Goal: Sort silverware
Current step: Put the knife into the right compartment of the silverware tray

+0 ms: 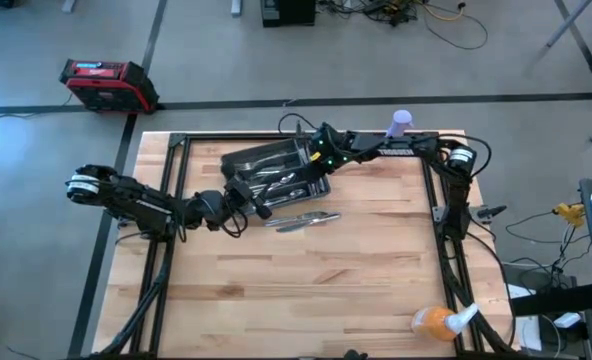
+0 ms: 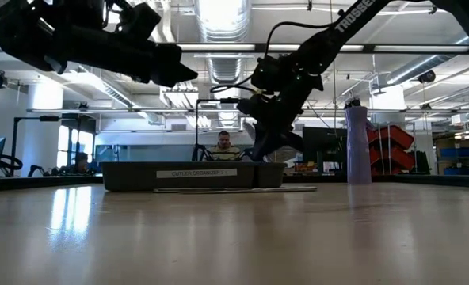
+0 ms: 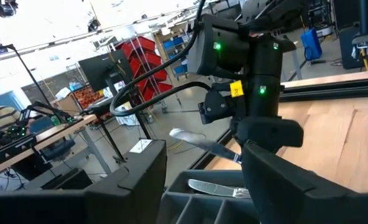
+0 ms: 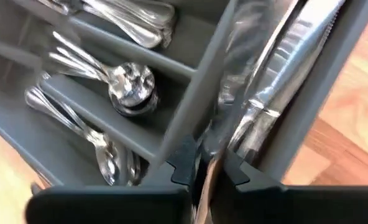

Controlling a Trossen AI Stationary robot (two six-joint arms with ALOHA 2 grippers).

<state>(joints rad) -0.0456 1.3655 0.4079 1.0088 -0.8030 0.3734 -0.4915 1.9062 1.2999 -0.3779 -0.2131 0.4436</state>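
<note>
A knife (image 3: 199,142) is clamped in the right gripper (image 4: 204,167) above the tray's (image 1: 276,170) 3 o'clock slot; it should be lowered lengthwise. Loose cutlery (image 1: 301,220) lies at 6 o'clock. The left gripper (image 1: 259,200) is spread open.

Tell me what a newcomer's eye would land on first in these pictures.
First, the dark tray at the far middle of the wooden table, with both arms over it. The right pincer is shut on a knife above the tray's knife compartment, while the left pincer hovers at the tray's near edge. A few loose silverware pieces lie on the table just in front of the tray.
</note>
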